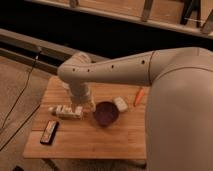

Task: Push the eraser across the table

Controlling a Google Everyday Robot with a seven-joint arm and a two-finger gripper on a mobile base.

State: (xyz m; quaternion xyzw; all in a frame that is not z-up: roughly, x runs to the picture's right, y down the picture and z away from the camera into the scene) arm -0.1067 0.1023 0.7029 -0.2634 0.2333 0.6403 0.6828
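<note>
The eraser (49,132), a flat dark block with a reddish stripe, lies near the front left corner of the light-wood table (100,142). My white arm reaches in from the right and bends down over the table's back left part. The gripper (84,105) hangs at its end, well above the white bottle-like thing (64,111) and left of the purple bowl (106,113). The gripper is behind and to the right of the eraser, clearly apart from it.
A small white rounded block (120,104) lies right of the bowl. An orange stick-like thing (139,96) lies near the table's right edge. The bottle-like thing lies on its side between gripper and eraser. A dark cable (22,95) runs over the floor at left.
</note>
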